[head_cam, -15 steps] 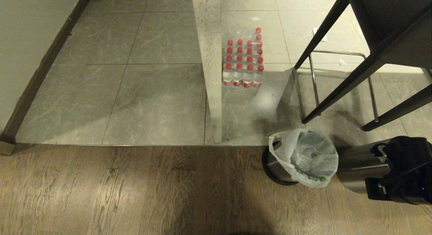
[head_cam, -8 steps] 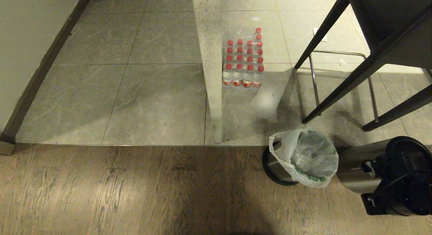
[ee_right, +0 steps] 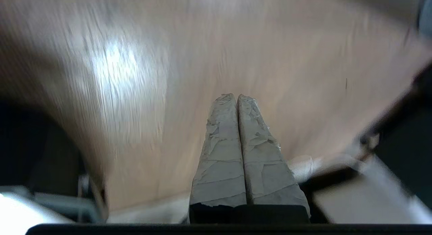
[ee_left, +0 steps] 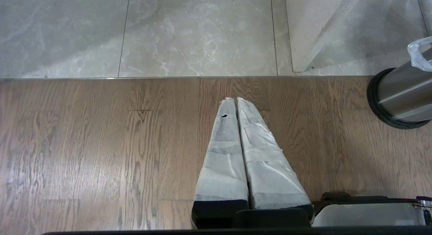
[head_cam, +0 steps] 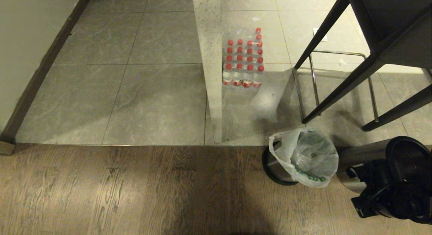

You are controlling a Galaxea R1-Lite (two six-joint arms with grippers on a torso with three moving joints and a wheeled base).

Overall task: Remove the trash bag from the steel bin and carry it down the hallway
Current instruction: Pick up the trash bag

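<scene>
The right arm (head_cam: 391, 191) has been shifted over the last second: at the lower right of the head view its black body was lowered and turned, and it is now seen beside the larger steel cylinder (head_cam: 357, 171) on the wooden floor (head_cam: 135, 187). The rest of the scene was left unchanged. The steel bin (head_cam: 275, 169) stands at the edge between the wood and the grey tiles (head_cam: 152, 103), and the trash bag (head_cam: 305, 157) is still seated in it, its rim folded outward.

It is judged that only the approach has begun; the bag was not yet touched.

The right pincer (ee_right: 238, 96) is closed on nothing, over the wooden floor. The left pincer (ee_left: 236, 100) is also closed and empty, parked apart from the bin.

A green print is seen on the bag, but it cannot be read. The pack of red-capped bottles (head_cam: 243, 61) shows no readable label.
</scene>
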